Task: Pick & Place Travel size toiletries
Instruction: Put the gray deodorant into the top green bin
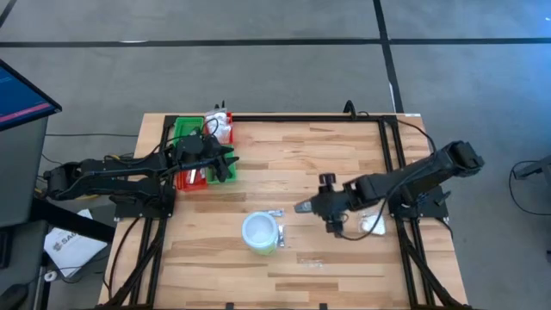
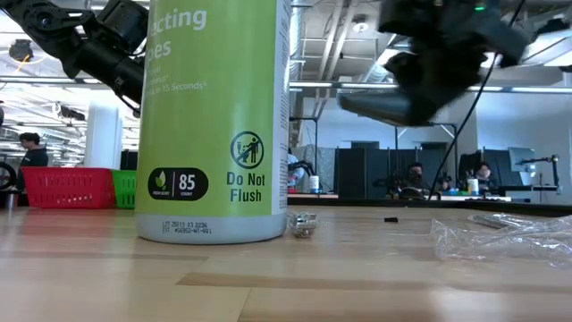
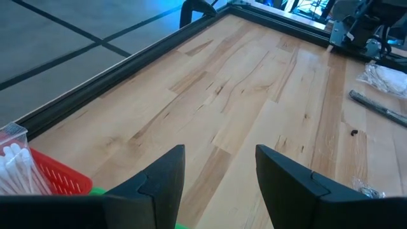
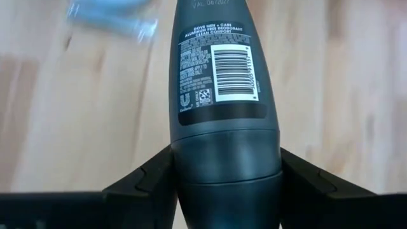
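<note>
My right gripper [image 1: 320, 207] hangs over the table's middle right, shut on a dark grey deodorant stick [image 4: 222, 83] with a barcode label. In the low view the stick [image 2: 384, 107] floats above the wood. My left gripper [image 1: 228, 162] stands open over the red and green tray [image 1: 183, 129] at the far left, nothing between its fingers [image 3: 162, 175]. Cotton swabs [image 3: 16, 168] fill the tray's red compartment. A white packet [image 1: 372, 224] and clear sachets [image 1: 275, 213] lie flat on the table. Another dark stick [image 3: 375, 105] lies near the packet. My right gripper pinches the stick's wide plain end [image 4: 184, 165] between its two fingers, one on each side. The fingers slant downward and run along the stick, whose labelled end points away from the gripper. The stick is lifted clear of the table.
A round white tub with a green side [image 1: 260, 232] stands upright near the table's middle front, close to the low camera [image 2: 214, 116]. Another clear sachet [image 1: 312, 263] lies near the front edge. Black frame rails [image 1: 301, 118] border the wood.
</note>
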Robot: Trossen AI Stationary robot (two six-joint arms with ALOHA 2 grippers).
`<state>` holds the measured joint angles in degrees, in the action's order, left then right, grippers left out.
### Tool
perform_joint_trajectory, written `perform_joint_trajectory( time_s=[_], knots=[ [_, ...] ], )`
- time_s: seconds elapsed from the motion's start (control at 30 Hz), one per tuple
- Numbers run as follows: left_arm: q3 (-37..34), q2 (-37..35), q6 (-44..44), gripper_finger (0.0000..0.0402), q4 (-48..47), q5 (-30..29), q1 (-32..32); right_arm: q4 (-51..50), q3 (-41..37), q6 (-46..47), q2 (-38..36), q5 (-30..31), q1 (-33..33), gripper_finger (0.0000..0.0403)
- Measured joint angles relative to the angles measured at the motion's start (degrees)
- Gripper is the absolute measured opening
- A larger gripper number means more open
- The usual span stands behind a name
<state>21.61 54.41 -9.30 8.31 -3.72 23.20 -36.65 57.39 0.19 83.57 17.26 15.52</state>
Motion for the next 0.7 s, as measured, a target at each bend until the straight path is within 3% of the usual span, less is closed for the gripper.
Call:
perform_joint_trajectory(
  time_s=[0.2, 0.7],
  knots=[
    [0.00, 0.02, 0.00, 0.0184, 1.69, -0.12, 0.00, 12.00, 0.08, -9.10, 0.00, -0.05, -6.49, 0.0189],
    [0.00, 0.02, 8.55, 0.0184, 17.37, 2.37, -5.47, 36.57, 0.08, -13.52, 0.24, -0.72, -16.48, 0.0189]
  ],
)
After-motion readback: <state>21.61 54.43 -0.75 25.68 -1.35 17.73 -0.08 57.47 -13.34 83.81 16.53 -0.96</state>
